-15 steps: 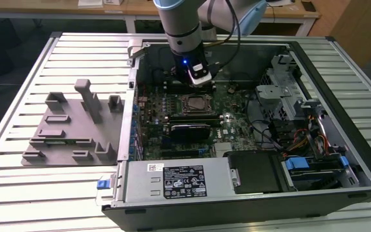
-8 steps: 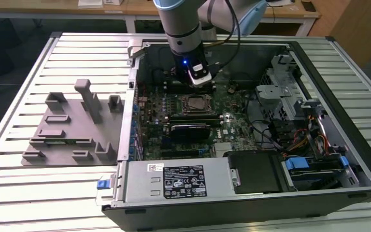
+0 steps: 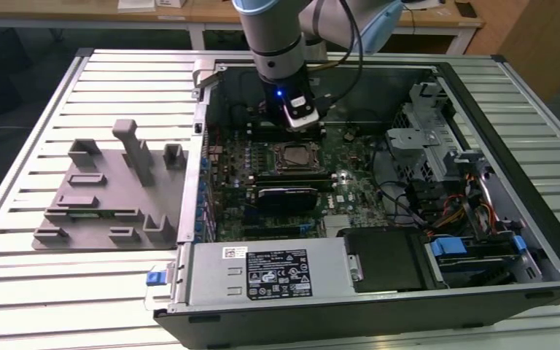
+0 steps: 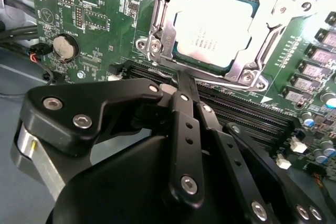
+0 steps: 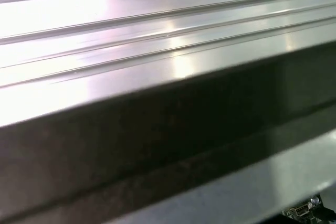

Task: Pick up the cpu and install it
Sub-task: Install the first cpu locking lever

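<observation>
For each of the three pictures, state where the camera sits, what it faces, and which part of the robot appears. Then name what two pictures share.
Exterior view: off the arm, above, facing the open PC case; the arm shows.
Second wrist view: on the wrist, facing the cpu in its socket; the end effector shows, closed and empty.
First wrist view: on the wrist, facing ribbed metal; no robot part.
Shared: exterior and second wrist views both show the cpu.

Even overhead light on my bench (image 3: 27,292), case interior dim under my tool (image 3: 300,120), cpu (image 4: 223,27) ahead of my tool washed out by glare, first wrist view streaked with soft blurred reflections
</observation>
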### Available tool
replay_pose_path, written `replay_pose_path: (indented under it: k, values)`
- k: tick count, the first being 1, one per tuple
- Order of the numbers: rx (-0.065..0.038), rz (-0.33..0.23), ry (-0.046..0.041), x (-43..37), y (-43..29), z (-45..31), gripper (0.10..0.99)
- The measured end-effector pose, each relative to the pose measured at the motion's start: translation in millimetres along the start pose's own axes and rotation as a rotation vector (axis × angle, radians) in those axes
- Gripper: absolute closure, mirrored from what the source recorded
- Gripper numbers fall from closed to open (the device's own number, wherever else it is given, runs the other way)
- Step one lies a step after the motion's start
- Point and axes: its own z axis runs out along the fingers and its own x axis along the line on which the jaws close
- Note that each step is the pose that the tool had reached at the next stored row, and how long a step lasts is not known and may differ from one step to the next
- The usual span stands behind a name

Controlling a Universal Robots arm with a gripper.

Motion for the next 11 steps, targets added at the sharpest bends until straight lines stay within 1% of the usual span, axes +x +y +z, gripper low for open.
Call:
replay_pose_path:
  k: [4,11]
  values:
    - [0.006,0.026,-0.0042,-0.2,0.7,0.8,0.980]
    - [0.024,0.103,-0.0165,0.3,0.3,2.9,0.980]
